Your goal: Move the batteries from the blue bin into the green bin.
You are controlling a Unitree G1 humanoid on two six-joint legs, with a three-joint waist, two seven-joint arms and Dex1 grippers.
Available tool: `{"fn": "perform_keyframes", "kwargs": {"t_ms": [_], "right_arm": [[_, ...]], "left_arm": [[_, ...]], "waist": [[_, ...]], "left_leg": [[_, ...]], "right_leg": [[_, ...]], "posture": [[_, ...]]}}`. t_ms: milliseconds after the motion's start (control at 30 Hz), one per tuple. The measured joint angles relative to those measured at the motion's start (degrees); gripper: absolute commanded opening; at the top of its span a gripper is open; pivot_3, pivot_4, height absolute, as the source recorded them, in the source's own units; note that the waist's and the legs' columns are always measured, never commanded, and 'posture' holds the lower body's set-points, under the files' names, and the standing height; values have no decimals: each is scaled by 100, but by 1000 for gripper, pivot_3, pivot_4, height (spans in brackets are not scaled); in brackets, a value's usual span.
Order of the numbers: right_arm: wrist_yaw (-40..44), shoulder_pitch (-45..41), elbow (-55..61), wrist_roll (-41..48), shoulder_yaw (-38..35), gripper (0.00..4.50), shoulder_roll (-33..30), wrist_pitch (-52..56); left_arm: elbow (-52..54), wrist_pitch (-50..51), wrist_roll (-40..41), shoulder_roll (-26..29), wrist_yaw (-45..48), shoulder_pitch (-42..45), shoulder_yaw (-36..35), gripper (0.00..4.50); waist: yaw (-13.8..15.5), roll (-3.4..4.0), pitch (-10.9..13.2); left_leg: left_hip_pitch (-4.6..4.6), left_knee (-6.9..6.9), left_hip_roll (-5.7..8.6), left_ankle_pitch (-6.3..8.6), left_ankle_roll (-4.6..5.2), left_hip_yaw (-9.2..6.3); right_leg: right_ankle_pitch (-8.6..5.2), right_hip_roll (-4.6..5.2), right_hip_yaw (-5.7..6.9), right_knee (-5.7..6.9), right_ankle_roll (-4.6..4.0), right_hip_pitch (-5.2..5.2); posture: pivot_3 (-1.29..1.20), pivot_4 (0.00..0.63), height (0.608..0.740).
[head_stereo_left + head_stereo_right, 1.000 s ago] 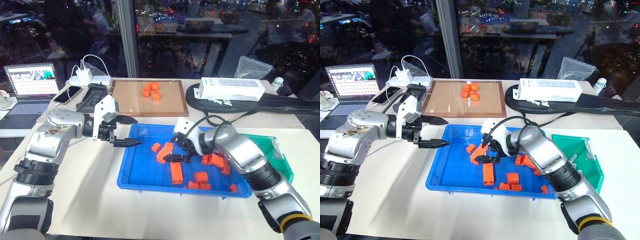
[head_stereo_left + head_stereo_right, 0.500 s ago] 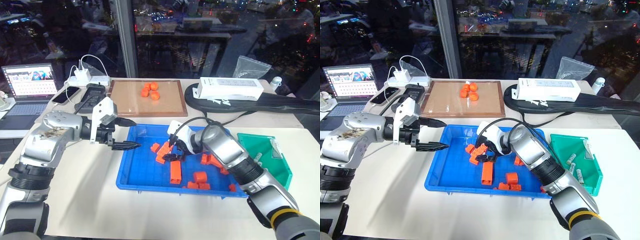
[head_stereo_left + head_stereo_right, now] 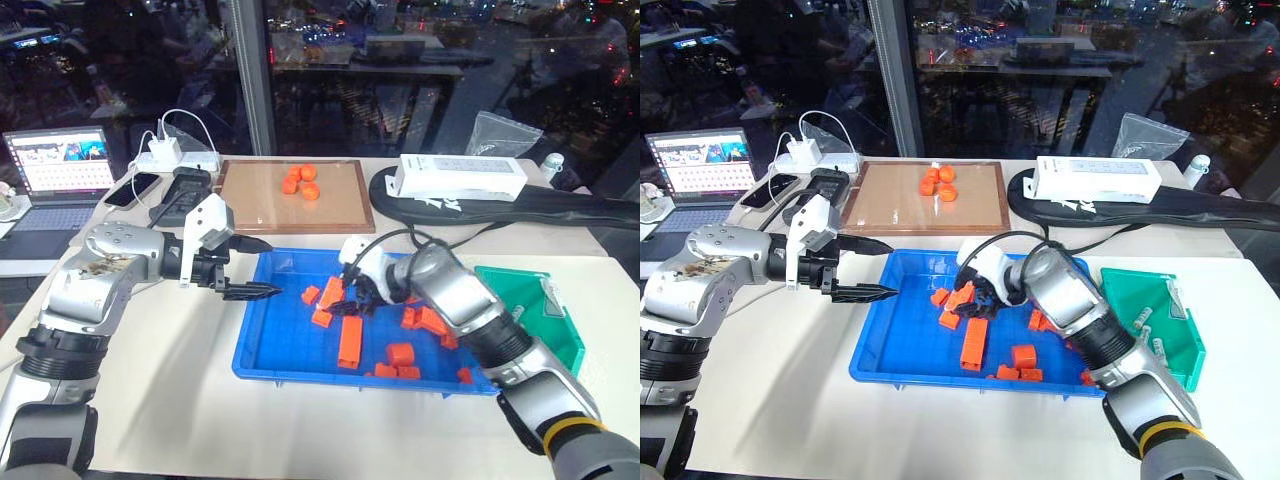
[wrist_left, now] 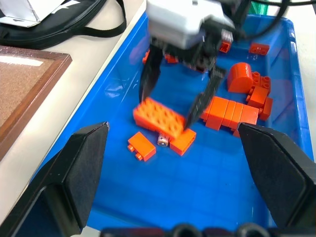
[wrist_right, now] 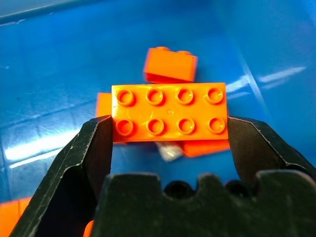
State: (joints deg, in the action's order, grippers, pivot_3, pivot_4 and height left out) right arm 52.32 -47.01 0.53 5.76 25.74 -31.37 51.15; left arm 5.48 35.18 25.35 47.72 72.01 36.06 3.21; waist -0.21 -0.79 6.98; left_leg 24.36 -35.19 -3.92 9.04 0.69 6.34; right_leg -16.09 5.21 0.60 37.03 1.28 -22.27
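The blue bin (image 3: 283, 345) lies in the middle of the white table and holds several orange blocks. My right gripper (image 3: 350, 301) reaches down into it, and its fingers (image 5: 94, 148) press on both ends of an orange eight-stud brick (image 5: 170, 112). The silver end of one of the batteries (image 5: 168, 151) pokes out from under that brick, also seen as a battery tip (image 4: 162, 140) in the left wrist view. The green bin (image 3: 1178, 330) stands right of the blue bin with batteries (image 3: 1156, 346) in it. My left gripper (image 3: 262, 267) hovers open at the blue bin's left rim.
A wooden-framed tray (image 3: 345, 205) with orange round pieces (image 3: 303, 182) sits behind the blue bin. A laptop (image 3: 60, 170), phone and charger lie at the far left. A white box (image 3: 462, 178) on a black bag (image 3: 560, 205) is at the back right.
My right gripper shifted a little across the blue bin and closed in on the ends of the eight-stud brick. The left arm kept still.
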Motion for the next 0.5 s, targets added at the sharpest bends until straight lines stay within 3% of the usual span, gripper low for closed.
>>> {"fn": "perform_keyframes", "kwargs": {"t_ms": [200,267,300,500], "right_arm": [[160,74,177,-9,-332,3368,-846,78],[146,277,187,-20,-415,4371,-1049,80],[160,428,202,-25,-422,4472,-1222,85],[190,672,296,13,-465,4472,-1393,196]], "left_arm": [[-97,-34,-4,-54,9,24,16,4500],[-160,-62,-16,-102,24,81,49,4500],[-183,-114,-37,-116,42,113,60,4500],[-274,-205,-66,-168,88,161,81,4500]], "waist": [[1,0,0],[-1,0,0],[4,-1,1],[-37,-2,1]], "left_leg": [[-4,7,-1,0,0,1],[-3,9,0,0,0,2],[-2,9,0,0,0,3],[-5,10,-2,0,0,2]], "right_leg": [[-1,-1,-2,-2,-2,0],[-1,-1,-3,-3,-3,-1],[-2,0,-3,-5,-3,-1],[-2,-3,-6,-5,-2,-1]], "posture": [[0,150,693],[0,150,693],[0,150,693],[0,150,693]]}}
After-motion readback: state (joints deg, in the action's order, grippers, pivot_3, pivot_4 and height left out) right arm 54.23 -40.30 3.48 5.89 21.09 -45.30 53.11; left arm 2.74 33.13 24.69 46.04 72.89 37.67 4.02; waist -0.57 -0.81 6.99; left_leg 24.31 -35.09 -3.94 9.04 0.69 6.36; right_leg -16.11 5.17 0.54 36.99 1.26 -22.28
